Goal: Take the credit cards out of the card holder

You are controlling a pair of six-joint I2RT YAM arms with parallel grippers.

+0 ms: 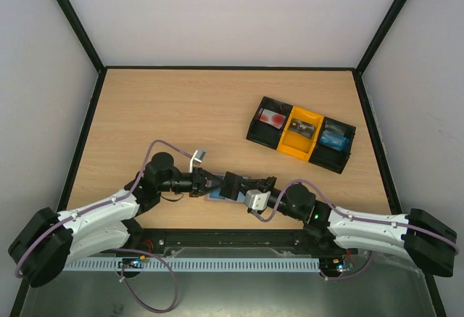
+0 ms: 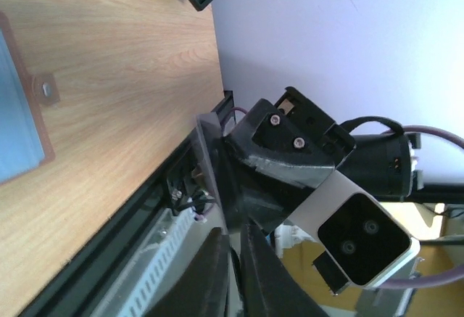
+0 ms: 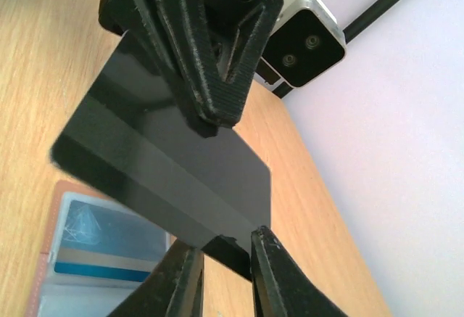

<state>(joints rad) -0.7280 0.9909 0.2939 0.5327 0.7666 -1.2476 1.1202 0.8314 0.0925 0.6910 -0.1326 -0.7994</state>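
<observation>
So the left gripper (image 3: 210, 110) is clamped tight on a black card (image 3: 167, 179), upper middle. The right gripper (image 3: 225, 273) straddles its lower corner, can't tell if it's gripping. The card holder (image 3: 49, 259) is lower left, cut off, with a blue card (image 3: 109, 244) inside.

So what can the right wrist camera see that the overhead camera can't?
The right wrist view gives a closer look at a black card, and a blue card still tucked in the opened card holder. Only the overhead view shows the black-and-yellow tray and the whole left arm and right arm. Both show the wooden table and the card holder.
</observation>
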